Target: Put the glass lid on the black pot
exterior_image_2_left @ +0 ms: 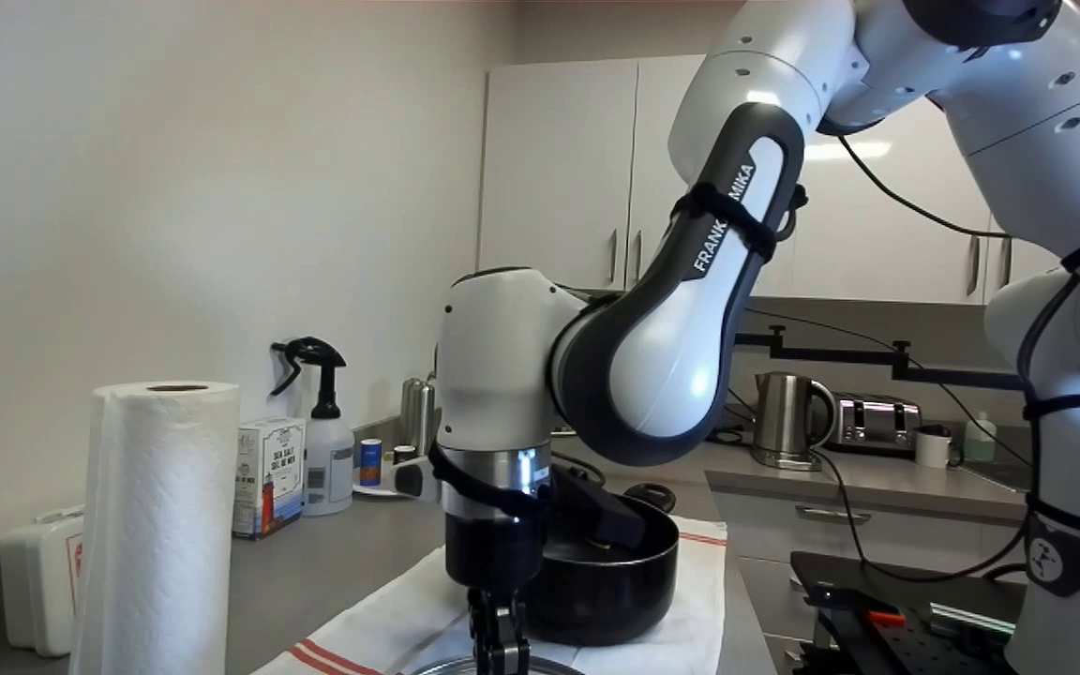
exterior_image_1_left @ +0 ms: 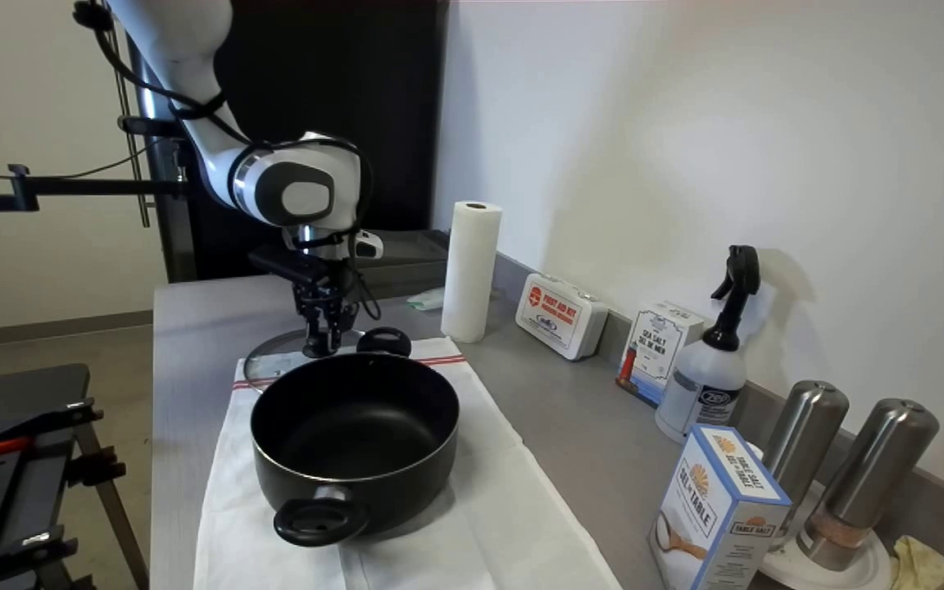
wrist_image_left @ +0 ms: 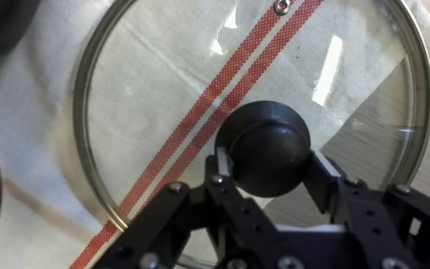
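The glass lid (wrist_image_left: 144, 93), clear with a metal rim and black knob (wrist_image_left: 271, 149), lies at the far end of a white towel. It also shows in both exterior views (exterior_image_1_left: 269, 366) (exterior_image_2_left: 446, 667), partly hidden. My gripper (wrist_image_left: 267, 158) points down with a finger touching each side of the knob, shut on it; it also shows in both exterior views (exterior_image_1_left: 322, 336) (exterior_image_2_left: 501, 652). The lid is at or very near towel level; I cannot tell whether it is lifted. The black pot (exterior_image_1_left: 406, 487) stands open and upright beside the lid; it also shows in an exterior view (exterior_image_2_left: 606, 600).
The white towel (exterior_image_1_left: 513, 508) with red stripes lies under pot and lid. A paper towel roll (exterior_image_1_left: 472, 270) stands near the gripper. A first aid kit (exterior_image_1_left: 558, 315), sea salt box (exterior_image_1_left: 660, 348), spray bottle (exterior_image_1_left: 705, 377), table salt box (exterior_image_1_left: 714, 508) and steel mills (exterior_image_1_left: 869, 483) line the wall.
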`<action>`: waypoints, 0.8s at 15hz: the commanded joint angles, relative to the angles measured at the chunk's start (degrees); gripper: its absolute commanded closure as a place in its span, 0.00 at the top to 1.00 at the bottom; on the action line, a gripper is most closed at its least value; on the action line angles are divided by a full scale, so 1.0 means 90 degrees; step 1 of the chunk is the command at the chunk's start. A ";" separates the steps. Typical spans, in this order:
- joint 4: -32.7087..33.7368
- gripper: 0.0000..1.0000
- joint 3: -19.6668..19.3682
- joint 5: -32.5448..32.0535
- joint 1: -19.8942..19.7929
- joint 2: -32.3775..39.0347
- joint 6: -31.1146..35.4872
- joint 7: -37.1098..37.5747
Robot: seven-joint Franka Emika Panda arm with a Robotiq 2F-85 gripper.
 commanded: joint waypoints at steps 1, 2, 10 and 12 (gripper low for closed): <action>0.0024 0.25 -0.0052 -0.0144 0.0074 -0.0050 0.0055 0.0038; 0.0018 0.25 -0.0051 -0.0147 0.0074 -0.0071 0.0045 0.0035; -0.0258 0.25 0.0065 -0.0229 0.0171 -0.0605 -0.0088 0.0000; -0.0366 0.25 0.0124 -0.0261 0.0207 -0.0807 -0.0142 -0.0030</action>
